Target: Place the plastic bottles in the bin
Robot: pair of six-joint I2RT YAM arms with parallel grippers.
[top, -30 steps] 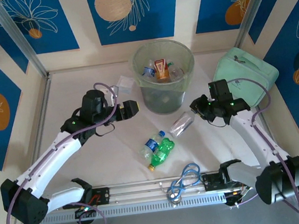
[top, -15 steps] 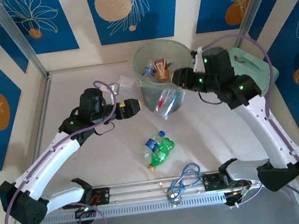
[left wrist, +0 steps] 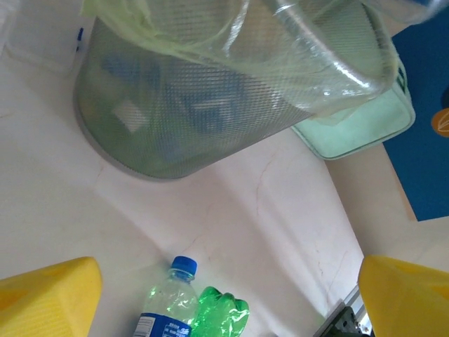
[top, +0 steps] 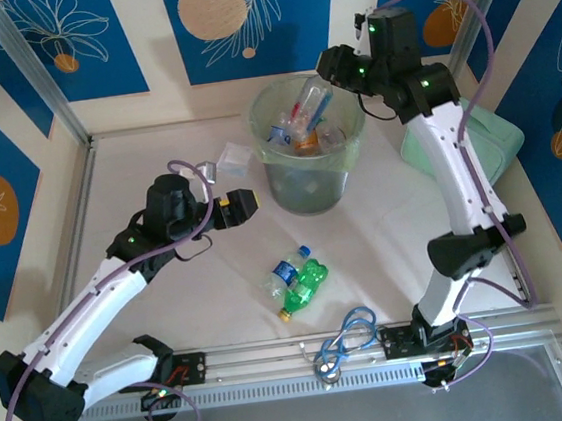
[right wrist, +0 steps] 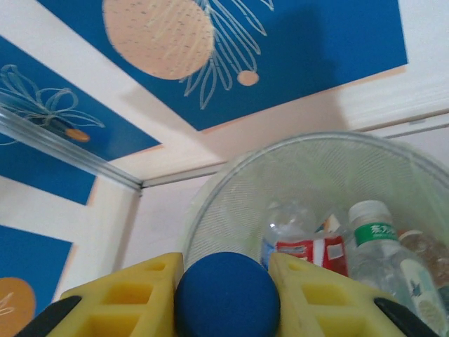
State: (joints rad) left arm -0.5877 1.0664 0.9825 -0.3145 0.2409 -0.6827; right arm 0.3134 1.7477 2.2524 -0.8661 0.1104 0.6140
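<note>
My right gripper (top: 331, 68) is raised over the pale green bin (top: 276, 183) and is shut on the blue cap (right wrist: 226, 300) of a clear bottle (top: 308, 105), which hangs down over the bin's mouth. Inside the bin (right wrist: 210, 193) lie several bottles, among them a red-labelled one (right wrist: 312, 249) and a white-capped one (right wrist: 379, 242). On the table in front lie a clear bottle with a blue label (top: 288, 270) (left wrist: 167, 298) and a green bottle (top: 306, 287) (left wrist: 221, 316), side by side. My left gripper (top: 241, 206) (left wrist: 228, 281) hovers open left of the bin, above the table.
A mint-green soft case (top: 465, 146) (left wrist: 354, 130) sits right of the bin. A flat clear bag (top: 234, 157) lies at the bin's back left. A coiled blue cable (top: 347, 336) rests by the front rail. Walls close in the table on three sides.
My right arm has swung up from the table right of the bin, carrying the clear bottle to above the bin's mouth. The left arm has barely moved.
</note>
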